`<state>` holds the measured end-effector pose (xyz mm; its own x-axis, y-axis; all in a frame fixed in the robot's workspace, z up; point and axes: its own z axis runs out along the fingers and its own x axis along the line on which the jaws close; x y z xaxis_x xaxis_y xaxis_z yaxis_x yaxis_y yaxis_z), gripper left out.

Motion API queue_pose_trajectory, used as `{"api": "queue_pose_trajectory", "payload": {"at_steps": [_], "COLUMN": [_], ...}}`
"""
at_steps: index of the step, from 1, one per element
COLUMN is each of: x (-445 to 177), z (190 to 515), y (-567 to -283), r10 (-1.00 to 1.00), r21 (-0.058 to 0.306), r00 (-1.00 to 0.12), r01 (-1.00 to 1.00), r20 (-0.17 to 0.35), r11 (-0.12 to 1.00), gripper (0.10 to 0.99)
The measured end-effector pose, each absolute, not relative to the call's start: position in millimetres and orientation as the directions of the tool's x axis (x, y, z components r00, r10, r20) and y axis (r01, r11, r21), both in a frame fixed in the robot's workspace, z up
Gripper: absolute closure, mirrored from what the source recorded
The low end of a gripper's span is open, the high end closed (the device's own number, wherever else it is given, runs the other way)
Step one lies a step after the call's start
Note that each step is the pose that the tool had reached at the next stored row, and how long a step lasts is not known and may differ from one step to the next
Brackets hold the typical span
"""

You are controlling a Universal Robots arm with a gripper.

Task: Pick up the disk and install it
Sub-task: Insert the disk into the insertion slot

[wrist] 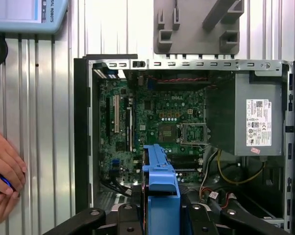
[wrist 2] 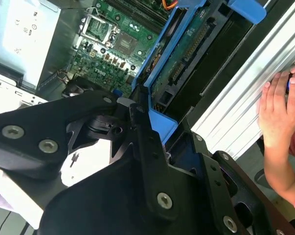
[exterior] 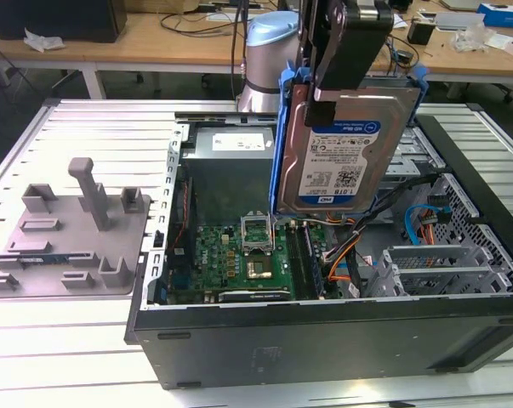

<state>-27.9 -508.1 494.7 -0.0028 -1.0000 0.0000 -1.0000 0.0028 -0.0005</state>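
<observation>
Disk [exterior: 345,157] is in the air, hung on edge over the open case [exterior: 324,336]. Label faces the exterior camera; lower edge sits above the motherboard [exterior: 239,255], clear of it. Gripper [exterior: 328,98] is clamped on the disk from above, closed across its upper part. In the second wrist view the gripper [wrist 2: 137,122] bites at the blue rail [wrist 2: 159,122], with the disk's [wrist 2: 186,54] circuit side showing beyond. First wrist view looks down past the disk [wrist: 162,183] into the case. Pick-up looks done; the step in hand, as I judge it, is the carry toward its seat. Grey cage [exterior: 430,263] sits inside the case at the exterior view's right, with cables [exterior: 418,217] looped just beside it. Likely the bay, though I cannot be sure. To do this well: the disk hangs from a grip at one end, so slow moves, no swing. Rails should be square to whatever guides receive them, not tilted. Mind the cables and the case's rim, where a blue rail could snag. Grey fixture [exterior: 69,229] stands on the table [exterior: 94,127], at the exterior view's left of the case. A person's hand [wrist 2: 279,105] rests on the table near the case. Worth watching.
</observation>
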Motion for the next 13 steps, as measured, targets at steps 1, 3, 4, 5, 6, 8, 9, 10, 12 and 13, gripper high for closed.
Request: {"api": "queue_pose_trajectory", "payload": {"at_steps": [1,3,4,5,6,8,9,10,12,13], "x": [-28,-26,-26,-25,-24,-21,-19,-16,-10,-8], "z": [494,494,494,494,494,494,494,494,494,494], "y": [-511,-515,-516,-519,-520,-521,-521,-522,-523,-523], "r10": [-1.000,-1.000,-1.000,-1.000,-1.000,-1.000,-1.000,-1.000,-1.000,-1.000], "r21": [0.000,0.000,0.000,-0.001,0.000,0.000,0.000,0.000,0.000,0.000], "r00": [-0.003,-0.003,-0.003,-0.003,-0.003,-0.003,-0.003,-0.003,-0.003,-0.003], "r01": [-1.000,-1.000,-1.000,-1.000,-1.000,-1.000,-1.000,-1.000,-1.000,-1.000], "r20": [-0.001,-0.005,-0.007,-0.009,-0.010,-0.011,-0.011,-0.011,-0.011,-0.011], "r11": [0.003,0.003,0.003,0.003,0.003,0.003,0.003,0.003,0.003,0.003], "gripper": [0.722,0.722,0.722,0.722,0.722,0.722,0.722,0.722,0.722,0.722]}}
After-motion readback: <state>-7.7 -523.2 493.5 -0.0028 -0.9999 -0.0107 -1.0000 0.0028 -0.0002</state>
